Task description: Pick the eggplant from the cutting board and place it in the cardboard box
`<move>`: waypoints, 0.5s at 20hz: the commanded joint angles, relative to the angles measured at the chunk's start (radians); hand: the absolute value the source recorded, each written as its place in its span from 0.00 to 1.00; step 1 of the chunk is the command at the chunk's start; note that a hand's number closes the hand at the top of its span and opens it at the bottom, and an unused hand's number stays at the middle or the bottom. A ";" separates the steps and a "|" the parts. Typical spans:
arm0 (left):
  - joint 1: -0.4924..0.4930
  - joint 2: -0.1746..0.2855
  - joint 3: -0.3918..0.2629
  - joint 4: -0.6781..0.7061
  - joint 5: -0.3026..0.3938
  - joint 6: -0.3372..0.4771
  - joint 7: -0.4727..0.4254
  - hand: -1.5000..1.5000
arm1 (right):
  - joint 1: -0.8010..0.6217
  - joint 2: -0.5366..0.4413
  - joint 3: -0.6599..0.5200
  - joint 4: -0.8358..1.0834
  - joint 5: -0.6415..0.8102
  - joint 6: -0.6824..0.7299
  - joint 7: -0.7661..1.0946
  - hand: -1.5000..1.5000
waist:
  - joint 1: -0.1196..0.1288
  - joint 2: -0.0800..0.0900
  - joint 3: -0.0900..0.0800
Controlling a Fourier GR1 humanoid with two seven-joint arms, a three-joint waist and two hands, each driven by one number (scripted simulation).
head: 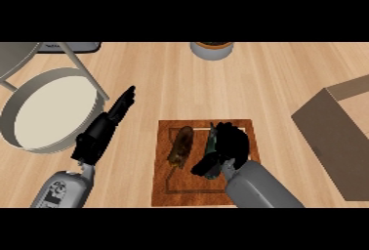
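Spreading across the view, the light wooden desk (274, 68) carries a brown cardboard box (338, 141) at right and a reddish-brown wooden cutting board (189, 191) at centre. The left hand (95, 138) rests beside the board, fingers released and straight. The right hand (229, 146) hovers over the board's right half; I cannot tell whether its fingers grasp anything. The dark brownish eggplant (180, 145) lies on the board, just left of that hand.

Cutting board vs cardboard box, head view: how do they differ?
The cutting board lies flat at centre; the cardboard box stands tall at right, cut by the edge. The board is dark reddish wood; the box is duller brown. The right robot hand is over the board; no hand is near the box. Both sit on the counter.
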 commanded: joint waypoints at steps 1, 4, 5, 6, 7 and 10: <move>0.032 -0.005 -0.003 -0.010 -0.002 0.009 0.004 0.50 | 0.126 -0.218 0.131 -0.138 0.037 0.045 -0.275 1.00 | -0.039 0.000 0.006; 0.016 0.002 0.017 -0.002 0.003 0.015 0.014 0.50 | 0.081 -0.283 0.213 -0.250 0.059 0.050 -0.463 1.00 | -0.048 -0.027 0.010; 0.036 -0.001 0.015 0.017 0.003 0.016 0.011 0.50 | 0.092 -0.329 0.229 -0.297 0.075 0.027 -0.521 1.00 | -0.065 -0.022 0.008; 0.035 -0.001 0.023 0.008 0.010 0.018 0.007 0.50 | 0.103 -0.387 0.223 -0.326 0.081 0.008 -0.572 1.00 | -0.077 -0.025 0.009; 0.034 0.004 0.029 0.007 0.015 0.015 0.012 0.50 | 0.103 -0.436 0.219 -0.375 0.098 -0.023 -0.621 1.00 | -0.091 -0.029 0.010; 0.052 0.016 0.053 0.005 0.016 0.030 0.011 0.50 | 0.146 -0.598 0.169 -0.474 0.092 -0.104 -0.765 1.00 | -0.119 -0.025 0.011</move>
